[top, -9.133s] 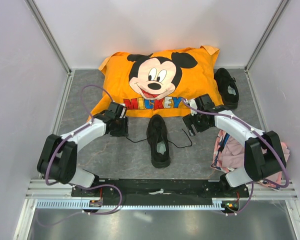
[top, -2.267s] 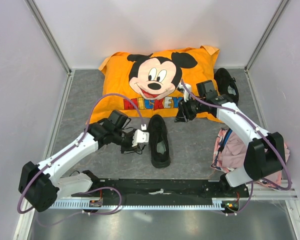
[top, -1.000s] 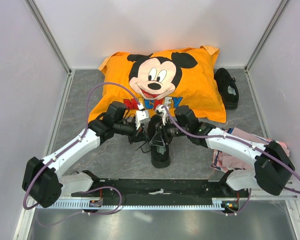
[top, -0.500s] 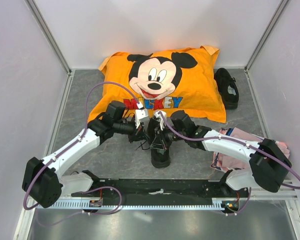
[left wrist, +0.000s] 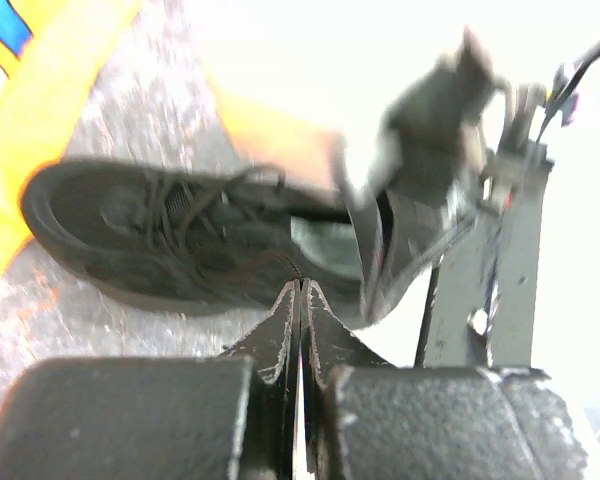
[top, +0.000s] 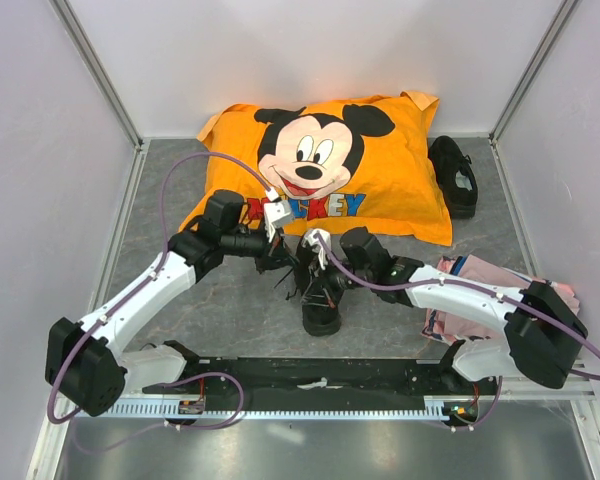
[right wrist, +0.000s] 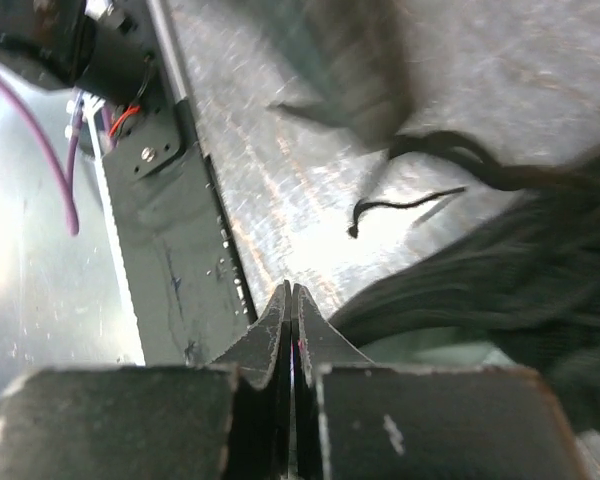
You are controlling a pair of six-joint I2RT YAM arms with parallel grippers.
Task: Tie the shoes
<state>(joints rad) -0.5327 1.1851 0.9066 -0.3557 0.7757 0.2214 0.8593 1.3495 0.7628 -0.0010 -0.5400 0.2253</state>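
Observation:
One black shoe (top: 321, 296) lies in the middle of the grey mat, toe toward the pillow; the wrist views show it too (left wrist: 170, 235) (right wrist: 510, 265). The other shoe (top: 454, 176) rests at the back right beside the pillow. My left gripper (top: 284, 257) (left wrist: 301, 285) hovers at the middle shoe's left side, shut, and a thin black lace (left wrist: 292, 266) runs from the shoe into its tips. My right gripper (top: 317, 274) (right wrist: 291, 288) is over the shoe's lacing, shut, with no lace showing between its tips. A loose lace end (right wrist: 400, 205) lies on the mat.
A big orange Mickey pillow (top: 330, 160) fills the back of the mat, just behind both grippers. Pink cloth (top: 468, 288) is bunched under my right forearm. White walls close in the left, right and back. The black base rail (top: 320, 375) runs along the near edge.
My right gripper has shut and slid a little left over the middle shoe. My left gripper, now shut too, has risen and moved toward the middle shoe.

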